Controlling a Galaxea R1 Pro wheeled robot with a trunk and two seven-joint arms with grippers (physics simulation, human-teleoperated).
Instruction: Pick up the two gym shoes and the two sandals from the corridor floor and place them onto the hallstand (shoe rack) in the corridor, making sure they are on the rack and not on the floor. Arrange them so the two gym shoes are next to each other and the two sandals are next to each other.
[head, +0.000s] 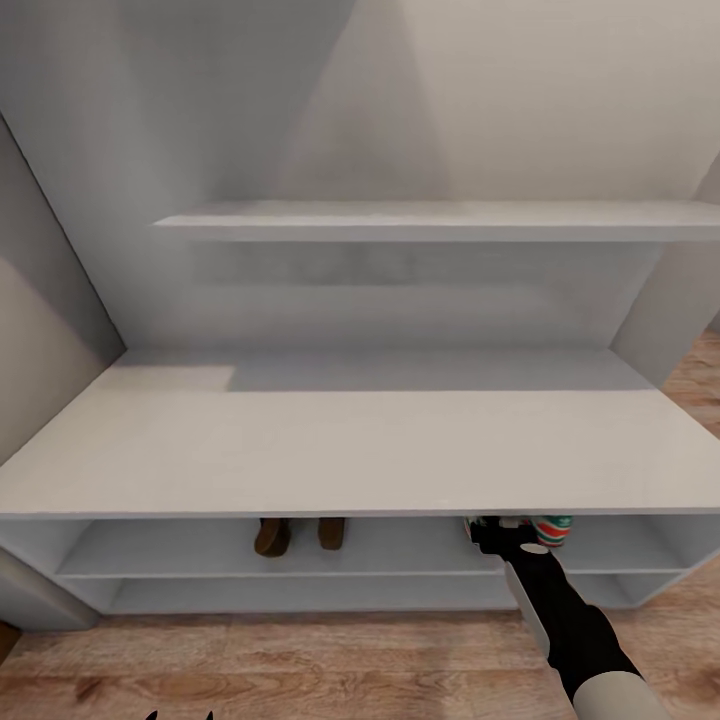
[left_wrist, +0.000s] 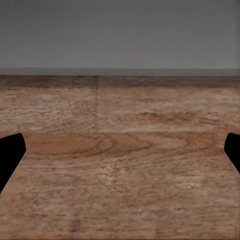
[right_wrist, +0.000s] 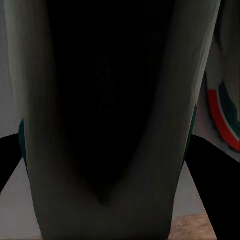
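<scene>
You've got no readable text, labels, brands, numbers or signs here except faint lettering on the gym shoe at your right gripper

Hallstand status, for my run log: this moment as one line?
sandals: upper shelf, paired | right gripper: placing gym shoe beside other | left gripper: open over floor

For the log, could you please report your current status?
Right end effector under hallstand top, at gym shoes. Left end effector open above floor. Sandals shelved. Nothing blocking.
</scene>
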